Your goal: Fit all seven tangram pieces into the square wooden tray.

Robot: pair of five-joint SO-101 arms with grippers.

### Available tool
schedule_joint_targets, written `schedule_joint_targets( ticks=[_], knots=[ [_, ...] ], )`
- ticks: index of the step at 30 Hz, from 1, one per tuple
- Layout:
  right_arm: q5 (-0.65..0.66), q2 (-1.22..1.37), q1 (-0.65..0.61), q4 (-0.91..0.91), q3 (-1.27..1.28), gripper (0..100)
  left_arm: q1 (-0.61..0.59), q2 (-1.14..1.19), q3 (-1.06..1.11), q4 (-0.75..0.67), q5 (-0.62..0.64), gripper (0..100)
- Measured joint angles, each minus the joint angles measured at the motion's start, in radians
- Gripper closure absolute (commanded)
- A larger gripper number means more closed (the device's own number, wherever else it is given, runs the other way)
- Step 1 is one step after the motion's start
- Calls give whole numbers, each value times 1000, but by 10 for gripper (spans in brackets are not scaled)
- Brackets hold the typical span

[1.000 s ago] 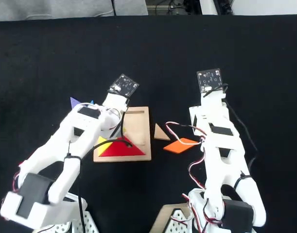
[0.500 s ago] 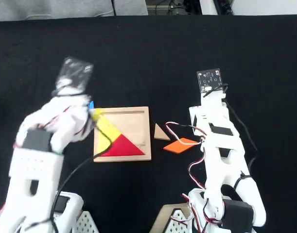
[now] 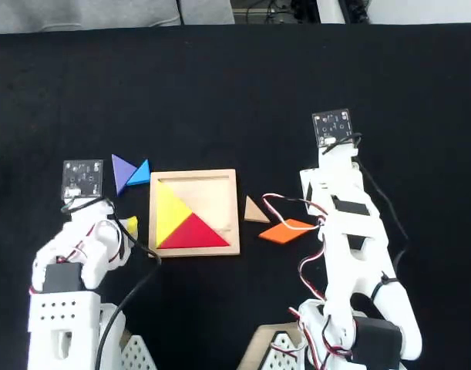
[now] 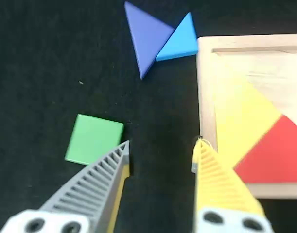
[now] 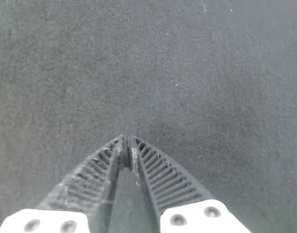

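Seen from the high view, the square wooden tray holds just the yellow triangle and red triangle; the purple triangle, blue triangle, tan triangle and orange parallelogram lie outside it on the table. In the left wrist view the left claw hangs partly open and empty between the green square and the tray's edge, so five pieces seem left to place. In the right wrist view the right claw is pinched closed on nothing.

Wooden tray: one
Pieces in the tray: two, yellow triangle, red triangle
Pieces outside the tray: five, purple triangle, blue triangle, green square, tan triangle, orange parallelogram
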Motion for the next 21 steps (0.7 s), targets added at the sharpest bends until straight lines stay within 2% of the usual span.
schedule_joint_targets(
  ticks=[4, 9, 15, 21],
  knots=[
    [0, 0, -21, 104, -18, 987, -57, -3, 44, -80, 18, 787],
    [8, 0, -95, 476, -219, 987, -68, -5, 48, -95, 23, 787],
    [144, 0, -173, 898, -367, 988, -71, -5, 114, -183, 23, 787],
    [353, 86, -173, 1007, -341, 988, -72, -5, 118, -190, 23, 787]
  ],
)
